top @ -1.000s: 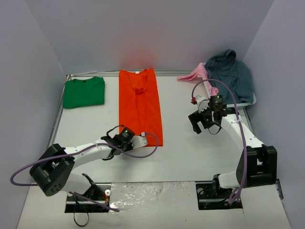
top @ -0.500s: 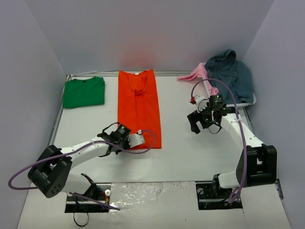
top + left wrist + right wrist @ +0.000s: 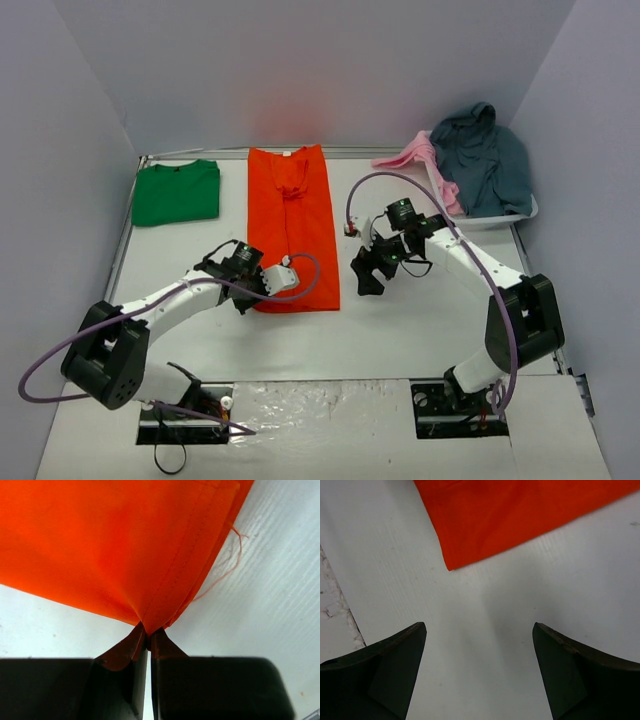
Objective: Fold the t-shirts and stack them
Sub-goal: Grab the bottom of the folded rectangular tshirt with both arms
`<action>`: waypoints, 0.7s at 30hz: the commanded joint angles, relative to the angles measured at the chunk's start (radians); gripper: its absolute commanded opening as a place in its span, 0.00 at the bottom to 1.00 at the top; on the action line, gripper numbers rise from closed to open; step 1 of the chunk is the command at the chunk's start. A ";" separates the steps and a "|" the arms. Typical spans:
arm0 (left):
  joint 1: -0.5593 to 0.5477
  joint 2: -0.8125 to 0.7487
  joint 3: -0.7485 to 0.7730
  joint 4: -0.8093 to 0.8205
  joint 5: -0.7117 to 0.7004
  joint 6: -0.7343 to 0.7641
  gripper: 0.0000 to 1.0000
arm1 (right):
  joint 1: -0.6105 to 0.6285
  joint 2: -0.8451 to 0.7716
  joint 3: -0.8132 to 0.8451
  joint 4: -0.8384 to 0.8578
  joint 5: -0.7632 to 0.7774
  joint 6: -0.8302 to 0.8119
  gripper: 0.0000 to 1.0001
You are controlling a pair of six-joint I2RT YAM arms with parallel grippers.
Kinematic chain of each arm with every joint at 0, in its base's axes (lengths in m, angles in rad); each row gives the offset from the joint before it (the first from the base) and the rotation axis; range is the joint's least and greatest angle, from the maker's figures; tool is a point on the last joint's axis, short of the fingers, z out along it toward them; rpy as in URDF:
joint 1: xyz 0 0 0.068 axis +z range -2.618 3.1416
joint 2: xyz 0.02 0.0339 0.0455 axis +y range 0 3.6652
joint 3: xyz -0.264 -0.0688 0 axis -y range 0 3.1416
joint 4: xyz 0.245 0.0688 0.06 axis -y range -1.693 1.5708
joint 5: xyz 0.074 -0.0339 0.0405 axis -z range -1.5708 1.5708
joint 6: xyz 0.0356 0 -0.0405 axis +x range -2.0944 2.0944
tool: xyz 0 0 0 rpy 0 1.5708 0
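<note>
Left pincer point(image 3: 148, 630) is clamped flat on the near hem of the orange shirt point(image 3: 293, 225), at its near-left corner; the bite is only at the very edge, with several layers bunched into it. Right pincer point(image 3: 479, 625) is spread wide with nothing in it, hanging over bare surface point(image 3: 420, 320) just short of the shirt's near-right corner.

Risks as I see them:
- the thin bite could slip, or hold only some layers, so the lengthwise fold opens on lift;
- if the left lifts alone, the strip skews, since the right corner isn't held yet;
- the right could come down on bare surface and miss the corner, or shove it and wrinkle the hem;
- the purple cable point(image 3: 305, 275) loops over the near end of the shirt and may drag the cloth;
- a loose thread point(image 3: 227, 572) at the hem is a minor snag risk.

Orange shirt lies as a long strip mid-surface, collar at the far edge; green shirt point(image 3: 177, 193) is folded at the far-left corner, well apart.

The surface is white and matte; a basket point(image 3: 520, 212) at far right holds pink cloth point(image 3: 415, 153) and grey-blue cloth point(image 3: 485, 150); plain pale walls point(image 3: 330, 70) close in three sides.
</note>
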 commanded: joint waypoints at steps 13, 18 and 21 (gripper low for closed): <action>0.066 0.067 0.118 -0.162 0.158 0.038 0.02 | 0.284 0.018 -0.093 0.136 0.115 -0.210 0.80; 0.075 0.094 0.128 -0.174 0.169 0.042 0.02 | 0.349 0.048 -0.123 0.237 0.192 -0.193 0.74; 0.076 0.096 0.128 -0.177 0.172 0.045 0.02 | 0.361 0.067 -0.122 0.258 0.198 -0.188 0.70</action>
